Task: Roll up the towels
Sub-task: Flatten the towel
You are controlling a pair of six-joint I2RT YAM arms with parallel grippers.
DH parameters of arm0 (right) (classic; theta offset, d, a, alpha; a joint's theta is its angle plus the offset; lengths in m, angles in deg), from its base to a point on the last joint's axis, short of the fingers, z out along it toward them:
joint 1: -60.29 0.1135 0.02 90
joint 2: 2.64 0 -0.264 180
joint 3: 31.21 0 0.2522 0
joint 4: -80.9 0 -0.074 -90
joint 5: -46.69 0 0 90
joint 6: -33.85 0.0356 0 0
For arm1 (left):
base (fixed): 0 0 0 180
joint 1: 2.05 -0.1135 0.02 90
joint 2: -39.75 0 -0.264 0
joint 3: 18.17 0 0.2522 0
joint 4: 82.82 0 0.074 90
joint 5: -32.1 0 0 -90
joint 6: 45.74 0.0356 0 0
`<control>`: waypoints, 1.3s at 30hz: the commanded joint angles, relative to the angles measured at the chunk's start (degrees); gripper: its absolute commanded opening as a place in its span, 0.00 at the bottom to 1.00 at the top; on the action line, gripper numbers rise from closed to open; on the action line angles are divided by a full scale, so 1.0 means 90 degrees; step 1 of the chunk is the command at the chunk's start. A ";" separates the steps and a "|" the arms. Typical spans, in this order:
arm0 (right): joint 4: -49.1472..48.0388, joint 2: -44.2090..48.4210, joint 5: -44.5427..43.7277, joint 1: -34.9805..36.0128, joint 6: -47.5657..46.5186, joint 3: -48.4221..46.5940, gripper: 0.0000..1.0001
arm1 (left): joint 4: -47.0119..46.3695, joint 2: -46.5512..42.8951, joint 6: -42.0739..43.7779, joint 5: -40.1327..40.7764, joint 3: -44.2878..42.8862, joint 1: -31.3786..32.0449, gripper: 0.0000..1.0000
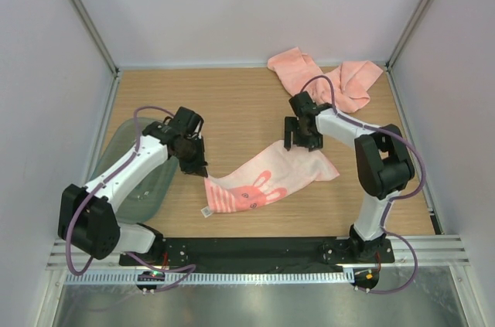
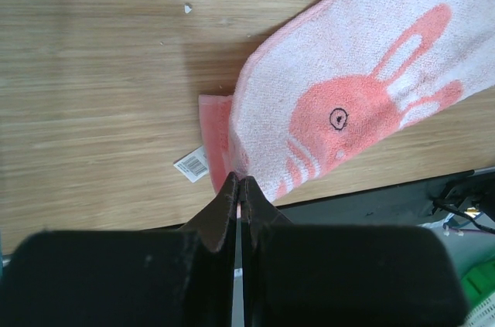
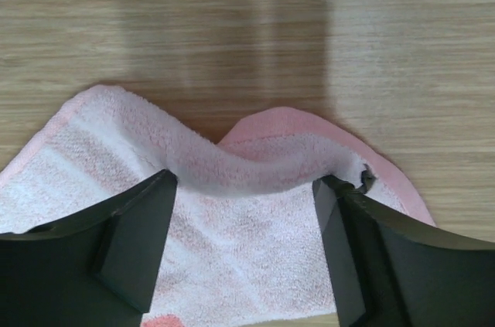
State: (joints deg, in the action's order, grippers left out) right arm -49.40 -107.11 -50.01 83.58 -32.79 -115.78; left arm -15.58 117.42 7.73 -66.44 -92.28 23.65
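On the table (image 1: 232, 103), pale rabbit-print towel (image 1: 267, 176).

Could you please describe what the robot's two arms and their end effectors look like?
The left arm and right arm have white links with bulky black joints. A thin purple cable loops along each. The left end effector and right end effector have matte black, wedge-shaped fingers.

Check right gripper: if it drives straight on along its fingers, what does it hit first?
The spread towel: the right gripper points down, jaws open astride its humped far edge, so cloth comes first, with the table right beneath. The gap to the cloth is unclear.
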 commanded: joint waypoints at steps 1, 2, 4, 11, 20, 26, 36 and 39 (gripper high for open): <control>-0.0195 -0.0354 -0.0164 0.0039 -0.0066 -0.0258 0.75 | -0.0043 0.0042 0.0133 0.0060 -0.0100 -0.0042 0.00; -0.0205 -0.0404 -0.0183 0.0039 -0.0066 -0.0296 0.74 | -0.0033 0.0052 0.0134 0.0069 -0.0129 -0.0052 0.00; -0.0195 -0.0482 -0.0183 0.0039 -0.0075 -0.0326 0.67 | -0.0043 0.0071 0.0143 0.0069 -0.0149 -0.0052 0.00; -0.0127 -0.0473 -0.0223 0.0030 -0.0134 -0.0317 0.12 | -0.0102 0.0169 0.0163 0.0021 -0.0159 -0.0042 0.00; 0.0819 0.1769 -0.1052 0.0039 0.0128 0.0229 0.01 | 0.0279 -0.0415 0.0377 -0.0057 -0.0977 -0.0013 0.00; 0.0822 0.3872 -0.1492 0.0039 0.0666 0.1127 0.02 | -0.0296 -0.0730 0.0573 -0.0360 -0.1067 0.0006 0.00; -0.0049 0.1854 -0.1414 -0.0566 0.0979 0.0926 0.98 | -0.0494 0.2432 0.0816 0.0060 -0.3622 -0.0062 0.00; 0.0010 0.1754 -0.1424 -0.0654 0.0921 0.0660 1.00 | 0.0073 0.3331 0.0827 0.0060 -0.4542 -0.0062 0.00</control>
State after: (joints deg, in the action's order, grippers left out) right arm -47.61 -93.84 -62.40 78.31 -25.56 -105.39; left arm -18.27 143.83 13.41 -66.85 -127.69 23.47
